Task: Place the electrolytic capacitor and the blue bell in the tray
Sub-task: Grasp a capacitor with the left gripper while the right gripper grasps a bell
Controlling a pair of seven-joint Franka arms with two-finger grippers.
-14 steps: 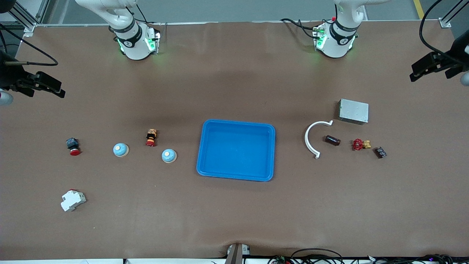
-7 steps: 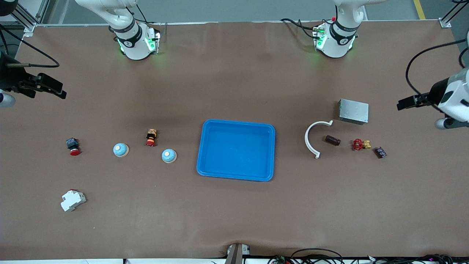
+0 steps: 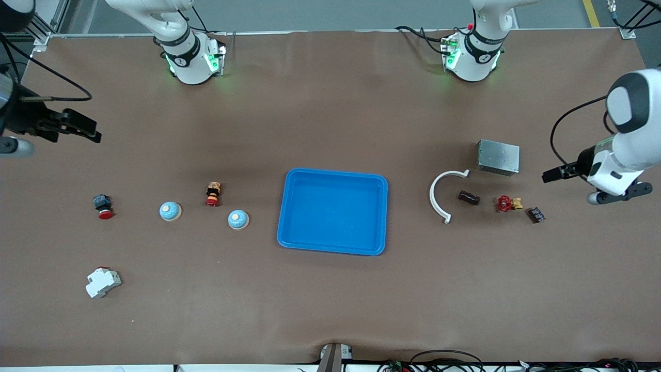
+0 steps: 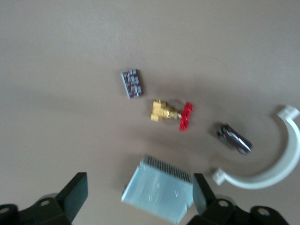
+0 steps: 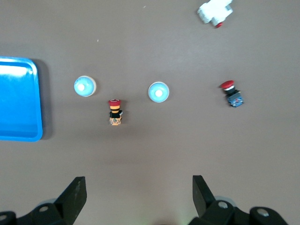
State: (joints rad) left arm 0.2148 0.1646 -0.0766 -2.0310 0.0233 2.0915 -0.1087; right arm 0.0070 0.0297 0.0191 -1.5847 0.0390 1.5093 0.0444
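Observation:
The blue tray (image 3: 383, 212) lies mid-table; its rim (image 5: 37, 101) shows in the right wrist view. Two blue bells (image 3: 238, 219) (image 3: 170, 211) sit toward the right arm's end, also seen as bells (image 5: 85, 86) (image 5: 158, 92). The dark cylindrical capacitor (image 3: 469, 197) (image 4: 234, 139) lies toward the left arm's end, beside a white curved clip (image 3: 439, 196). My left gripper (image 3: 550, 175) (image 4: 139, 187) hangs open and empty over the table's left-arm end, above the parts there. My right gripper (image 3: 90, 132) (image 5: 139, 190) hangs open and empty over the right-arm end.
Near the capacitor are a red-handled brass valve (image 3: 508, 203), a small terminal block (image 3: 536, 214) and a metal box (image 3: 498, 156). By the bells are a red-capped push button (image 3: 213, 194), an emergency button (image 3: 103, 205) and a white breaker (image 3: 103, 282).
The left arm has swung in from the table's end, bringing its gripper over the table near the metal box and valve. The right gripper shifted slightly. Nothing on the table moved.

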